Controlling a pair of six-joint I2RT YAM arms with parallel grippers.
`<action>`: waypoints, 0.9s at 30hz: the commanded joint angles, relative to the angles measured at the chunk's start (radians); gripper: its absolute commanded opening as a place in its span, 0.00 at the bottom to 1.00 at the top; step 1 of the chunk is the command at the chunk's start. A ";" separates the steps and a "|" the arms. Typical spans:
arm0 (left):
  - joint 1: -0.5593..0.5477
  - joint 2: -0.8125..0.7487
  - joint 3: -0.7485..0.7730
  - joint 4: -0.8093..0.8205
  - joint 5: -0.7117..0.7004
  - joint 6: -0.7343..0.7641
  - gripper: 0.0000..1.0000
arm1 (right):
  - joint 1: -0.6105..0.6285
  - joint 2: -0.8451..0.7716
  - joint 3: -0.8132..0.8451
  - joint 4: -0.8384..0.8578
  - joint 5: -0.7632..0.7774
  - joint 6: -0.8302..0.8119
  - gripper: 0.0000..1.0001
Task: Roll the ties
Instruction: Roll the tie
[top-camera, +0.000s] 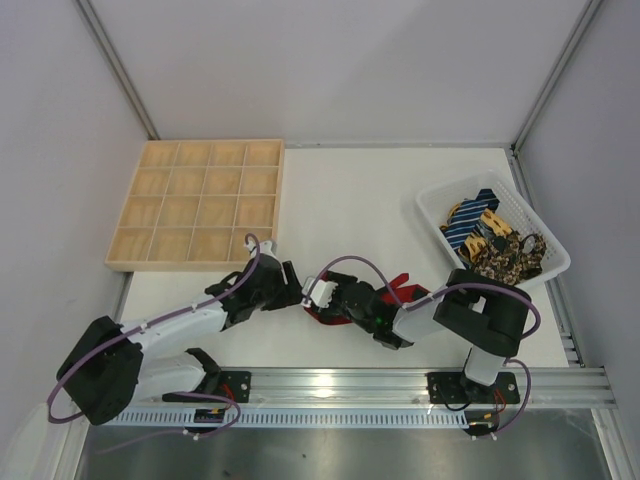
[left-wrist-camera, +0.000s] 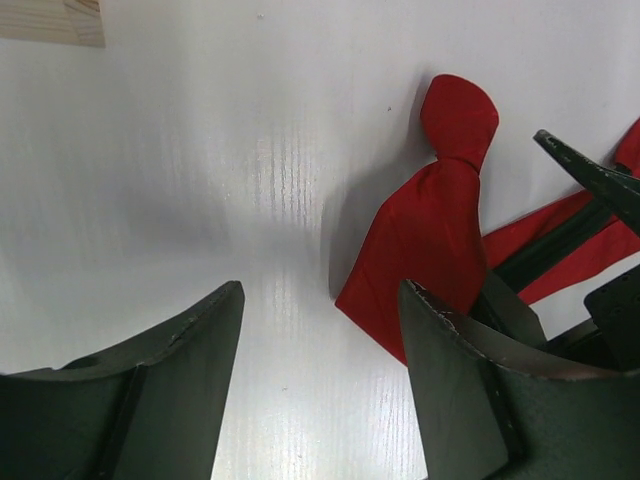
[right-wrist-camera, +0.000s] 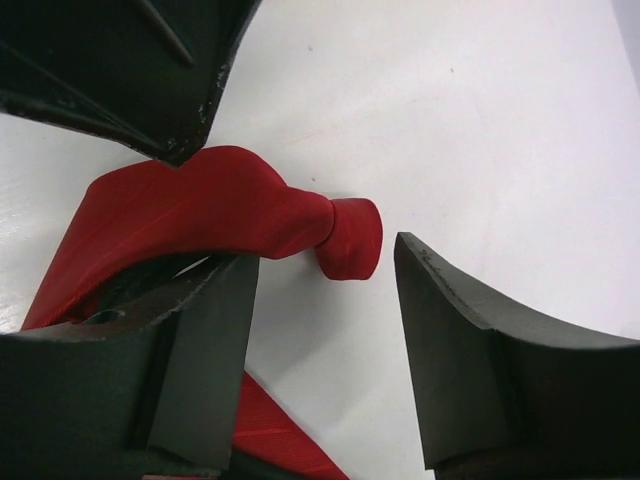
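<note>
The plain red tie (top-camera: 400, 289) lies on the white table between my two arms, its near end bunched into a small knob (right-wrist-camera: 350, 240). It also shows in the left wrist view (left-wrist-camera: 430, 230). My left gripper (top-camera: 293, 288) is open and empty, its jaws just left of the tie's wide part (left-wrist-camera: 320, 300). My right gripper (top-camera: 318, 297) is open, with the knob just beyond its fingertips (right-wrist-camera: 325, 270) and its left finger (right-wrist-camera: 205, 350) over the tie. Navy striped (top-camera: 466, 226), mustard (top-camera: 492, 219) and speckled (top-camera: 512, 258) ties lie in a white basket (top-camera: 432, 208).
A wooden grid tray (top-camera: 195, 205) of several compartments stands at the back left. The basket sits at the right edge. Purple cables loop over both arms. A metal rail (top-camera: 400, 385) runs along the near edge.
</note>
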 joint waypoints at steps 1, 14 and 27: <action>0.008 0.010 0.013 0.038 0.017 0.001 0.69 | 0.006 0.015 0.004 0.102 -0.030 -0.060 0.61; 0.008 -0.007 0.006 0.026 0.010 0.008 0.68 | 0.035 -0.019 0.002 0.031 0.051 0.005 0.19; 0.005 -0.065 -0.062 0.061 0.056 -0.004 0.65 | 0.202 -0.108 0.231 -0.612 0.392 0.271 0.12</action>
